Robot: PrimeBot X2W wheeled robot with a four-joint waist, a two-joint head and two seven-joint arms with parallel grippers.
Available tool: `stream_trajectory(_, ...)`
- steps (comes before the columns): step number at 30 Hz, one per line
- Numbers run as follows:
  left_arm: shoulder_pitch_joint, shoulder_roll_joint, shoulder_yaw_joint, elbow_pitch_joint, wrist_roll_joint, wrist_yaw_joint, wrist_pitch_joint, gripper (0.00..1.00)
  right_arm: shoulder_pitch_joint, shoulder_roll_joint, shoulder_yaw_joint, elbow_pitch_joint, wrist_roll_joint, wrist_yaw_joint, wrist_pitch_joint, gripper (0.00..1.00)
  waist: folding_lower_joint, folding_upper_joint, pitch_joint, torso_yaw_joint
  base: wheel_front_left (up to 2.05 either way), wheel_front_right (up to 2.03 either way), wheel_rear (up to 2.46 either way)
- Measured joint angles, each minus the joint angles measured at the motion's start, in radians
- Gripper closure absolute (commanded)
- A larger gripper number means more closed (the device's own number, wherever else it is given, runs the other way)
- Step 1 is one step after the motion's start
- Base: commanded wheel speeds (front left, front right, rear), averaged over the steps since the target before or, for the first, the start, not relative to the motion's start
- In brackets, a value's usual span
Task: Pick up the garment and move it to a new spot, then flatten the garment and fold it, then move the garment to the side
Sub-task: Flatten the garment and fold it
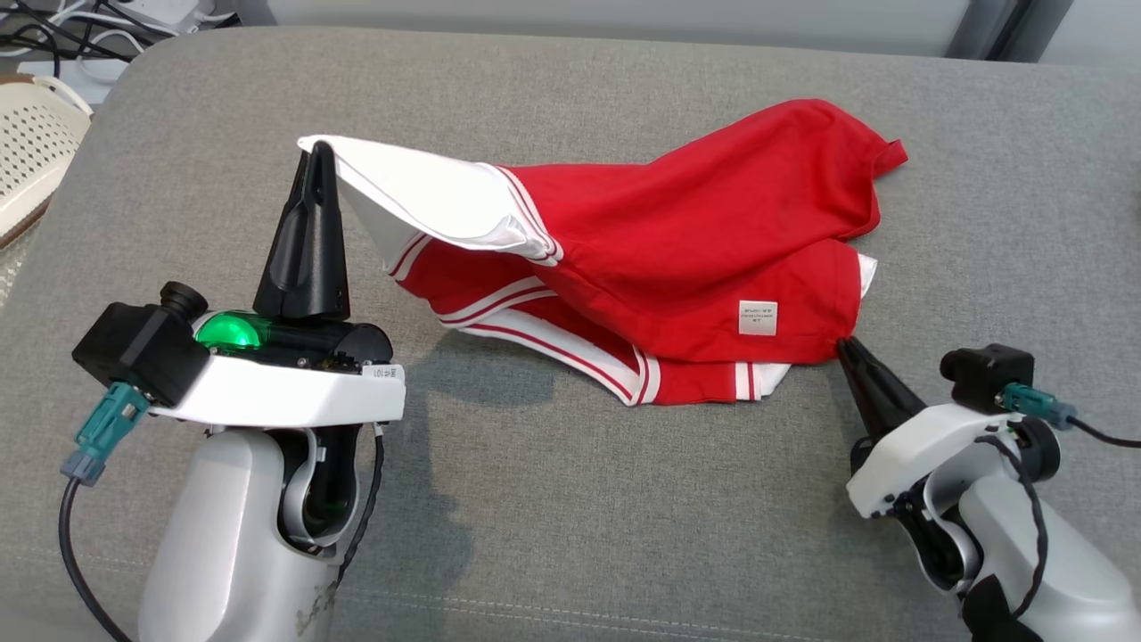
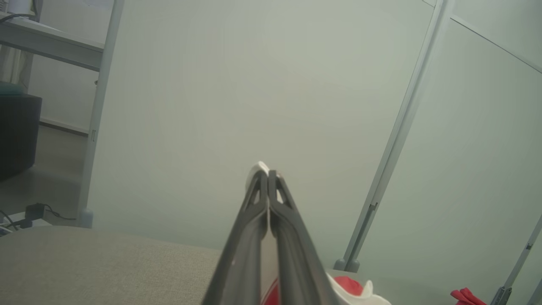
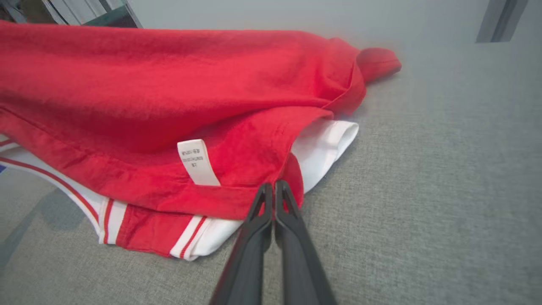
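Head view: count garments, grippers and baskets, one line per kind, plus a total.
garment: 1
grippers: 2 (left gripper, right gripper)
basket: 1
total: 4

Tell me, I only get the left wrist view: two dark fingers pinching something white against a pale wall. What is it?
Observer: A white corner of a red garment with striped trim; the left gripper holds it raised above the grey cushion.
Operator: Is the other arm busy?
Observer: Yes, the right gripper is shut on the garment's red hem, beside a small white label.
Operator: Anything else nearby?
Observer: A cream perforated basket, beyond the cushion's left edge.
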Motion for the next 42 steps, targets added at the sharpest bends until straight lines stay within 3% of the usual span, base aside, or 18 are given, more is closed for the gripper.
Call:
stream_trajectory(4,0.016,0.0,0.001,0.011,0.002,-0.001,0.0,1.0,0.001,-0.018,-0.066,-0.058,0.006,0.0,0.0,1.0,0.0,0.0,-0.019,-0.002,0.0,0.0,0.0)
stream_trajectory(12,0.029,0.006,-0.016,0.063,-0.03,-0.032,0.002,1.0,0.022,-0.081,-0.258,-0.305,0.023,0.0,0.0,1.0,0.0,0.0,-0.069,-0.026,0.0,0.0,0.0)
stream_trajectory(13,0.029,0.017,-0.021,0.065,-0.071,-0.041,0.028,1.0,0.025,-0.099,-0.312,-0.373,0.021,0.0,-0.001,1.0,0.0,0.0,-0.087,-0.035,0.0,0.0,0.0)
stream_trajectory(18,0.028,0.054,-0.02,0.014,-0.165,-0.044,0.136,1.0,0.031,-0.139,-0.383,-0.462,0.0,0.0,-0.002,1.0,0.0,0.0,-0.126,-0.054,0.0,0.0,0.0)
stream_trajectory(23,-0.002,0.092,0.015,-0.171,-0.315,-0.044,0.286,1.0,0.035,-0.193,-0.486,-0.592,-0.014,0.0,-0.003,1.0,0.0,0.0,-0.181,-0.075,0.0,0.0,0.0)
stream_trajectory(25,-0.046,0.091,0.049,-0.334,-0.406,-0.009,0.364,1.0,0.038,-0.22,-0.557,-0.692,-0.015,0.0,0.005,1.0,0.0,0.0,-0.212,-0.088,0.0,0.0,0.0)
stream_trajectory(26,-0.091,0.091,0.072,-0.44,-0.458,0.031,0.409,1.0,0.042,-0.239,-0.614,-0.768,-0.021,0.0,0.038,1.0,0.0,0.0,-0.227,-0.099,0.0,0.0,0.0)
stream_trajectory(32,-0.204,0.087,0.094,-0.589,-0.551,0.192,0.557,1.0,0.05,-0.234,-0.738,-0.936,-0.009,0.0,0.216,1.0,0.0,0.0,-0.234,-0.119,0.0,0.0,0.0)
stream_trajectory(36,-0.21,0.114,0.077,-0.456,-0.517,0.205,0.571,1.0,0.047,-0.172,-0.659,-0.872,-0.001,0.0,0.332,1.0,0.0,0.0,-0.201,-0.12,0.0,0.0,0.0)
stream_trajectory(39,-0.259,0.132,0.055,-0.222,-0.411,0.142,0.472,1.0,-0.042,-0.14,-0.55,-0.692,-0.031,0.0,0.357,1.0,0.0,0.0,-0.159,-0.115,0.0,0.0,0.0)
stream_trajectory(42,-0.413,0.136,0.04,0.069,-0.315,0.062,0.317,1.0,-0.245,-0.107,-0.455,-0.442,-0.085,0.0,0.313,1.0,0.0,0.0,-0.116,-0.107,0.0,0.0,0.0)
